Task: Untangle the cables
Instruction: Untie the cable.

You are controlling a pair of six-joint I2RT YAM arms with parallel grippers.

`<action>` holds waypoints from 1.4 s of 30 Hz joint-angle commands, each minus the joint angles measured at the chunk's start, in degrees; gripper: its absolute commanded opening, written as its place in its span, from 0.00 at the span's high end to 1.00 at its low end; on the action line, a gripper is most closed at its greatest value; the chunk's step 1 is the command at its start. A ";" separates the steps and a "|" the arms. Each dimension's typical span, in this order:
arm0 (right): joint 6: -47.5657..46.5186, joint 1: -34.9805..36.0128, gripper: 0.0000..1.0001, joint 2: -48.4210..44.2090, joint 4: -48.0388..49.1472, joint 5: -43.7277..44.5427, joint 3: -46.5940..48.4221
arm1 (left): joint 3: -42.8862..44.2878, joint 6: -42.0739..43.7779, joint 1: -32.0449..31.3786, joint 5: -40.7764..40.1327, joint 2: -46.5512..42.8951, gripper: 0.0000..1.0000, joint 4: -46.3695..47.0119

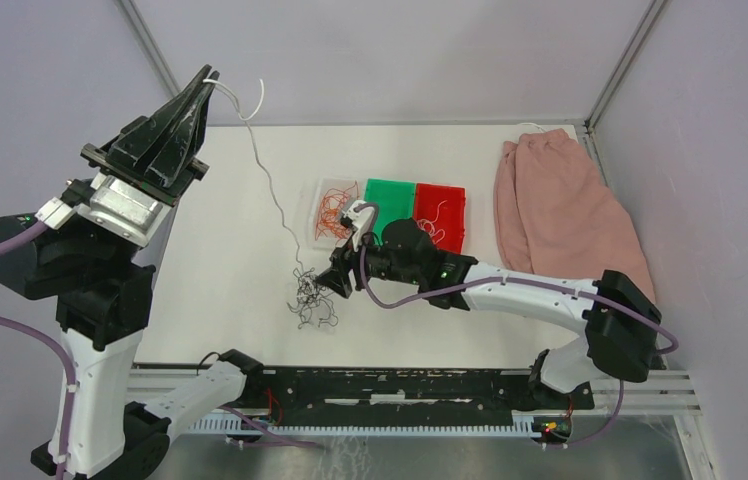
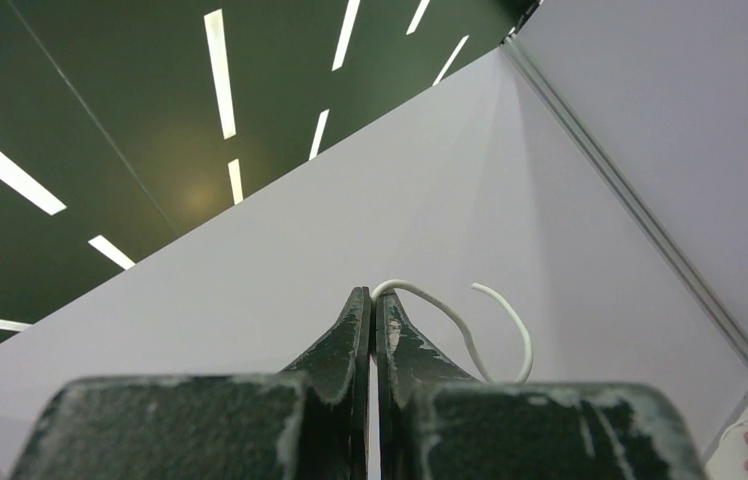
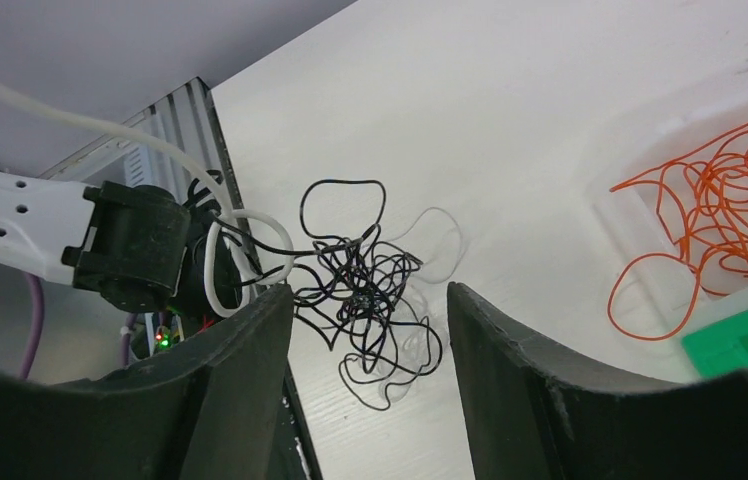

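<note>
Cables (image 1: 312,295) hang near tray (image 1: 319,196); left gripper (image 1: 212,80) pinches white wire (image 1: 268,180), right gripper (image 1: 333,283) spread.

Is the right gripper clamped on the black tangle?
No, the right gripper stands wide open, the black tangle hanging ungripped above the table.

The counter (image 1: 220,250) is lit brightly and evenly from above; strip lights (image 2: 218,72) are seen glaring. Faint shadows are cast by the cables (image 3: 365,290). Wrist-view foregrounds are blurred.
</note>
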 commanded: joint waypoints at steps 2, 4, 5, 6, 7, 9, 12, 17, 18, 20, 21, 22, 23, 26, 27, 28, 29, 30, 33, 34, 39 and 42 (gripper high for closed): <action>-3.60 1.13 0.36 2.28 3.43 2.14 4.01 | 0.16 -3.45 -0.11 0.94 -0.54 0.97 0.29; -4.29 1.86 0.36 3.19 3.88 3.17 4.71 | 0.15 -3.56 0.05 0.91 -0.56 0.97 0.26; -4.61 2.26 0.36 3.78 3.90 3.89 5.16 | 0.15 -3.67 -0.09 1.06 -0.54 0.97 0.29; -4.91 2.68 0.36 4.23 3.95 4.46 5.62 | 0.15 -3.92 0.00 1.15 -0.54 0.97 0.28; -5.32 3.06 0.37 4.80 4.24 4.99 5.97 | 0.15 -4.07 -0.04 1.39 -0.49 0.97 0.26; -6.19 4.26 0.37 5.56 5.43 6.47 6.68 | 0.36 -4.59 -0.01 1.57 -0.45 0.97 0.26; -7.40 6.06 0.36 6.90 7.99 8.65 7.50 | 0.57 -5.13 -0.01 1.69 -0.37 0.97 0.29; -8.73 7.39 0.36 7.65 7.29 9.33 9.22 | 0.57 -5.48 -0.06 1.90 -0.64 0.97 -0.64; -9.61 7.39 0.36 6.79 5.39 9.07 9.44 | 0.37 -5.19 -0.05 1.91 -0.83 0.97 -0.92; -10.24 7.26 0.35 3.89 1.71 8.97 8.61 | -0.67 -4.19 0.04 1.83 -1.54 0.97 -1.41; -10.59 7.09 0.34 2.28 0.67 7.72 7.82 | -1.18 -3.66 -0.04 1.75 -1.92 0.97 -1.52; -10.86 6.92 0.34 0.71 -0.51 6.63 7.06 | -1.83 -3.30 -0.03 1.81 -2.27 0.97 -1.54; -10.87 6.78 0.34 -0.91 -1.51 5.54 6.29 | -2.36 -3.14 -0.03 1.89 -2.63 0.97 -1.54; -10.40 6.71 0.34 -5.18 -2.12 3.47 3.79 | -3.51 -3.16 -0.09 2.40 -3.24 0.97 -1.49; -10.25 6.70 0.34 -6.04 -1.63 3.15 3.20 | -3.87 -3.28 -0.05 2.50 -3.38 0.97 -1.52; -10.08 6.69 0.34 -6.66 -1.19 3.07 2.90 | -4.09 -3.46 -0.02 2.50 -3.35 0.97 -1.54; -9.82 6.69 0.34 -7.05 -0.53 3.01 2.65 | -4.26 -3.70 -0.10 2.50 -3.51 0.97 -1.54; -9.76 6.69 0.34 -7.37 0.42 2.71 2.56 | -4.42 -3.88 0.01 2.52 -3.50 0.97 -1.54; -9.62 6.68 0.36 -6.53 1.85 2.83 3.76 | -4.51 -4.26 -0.04 2.57 -3.47 0.97 -1.51; -9.73 6.64 0.37 -5.89 1.92 2.64 4.63 | -4.49 -4.37 -0.03 2.48 -3.49 0.97 -1.49; -9.48 6.55 0.48 -2.47 2.45 2.71 8.77 | -5.15 -4.74 -0.05 2.19 -3.97 0.97 -2.01; -8.82 6.44 0.51 -1.39 3.32 3.89 9.85 | -6.09 -5.47 -0.02 2.20 -4.41 0.97 -2.15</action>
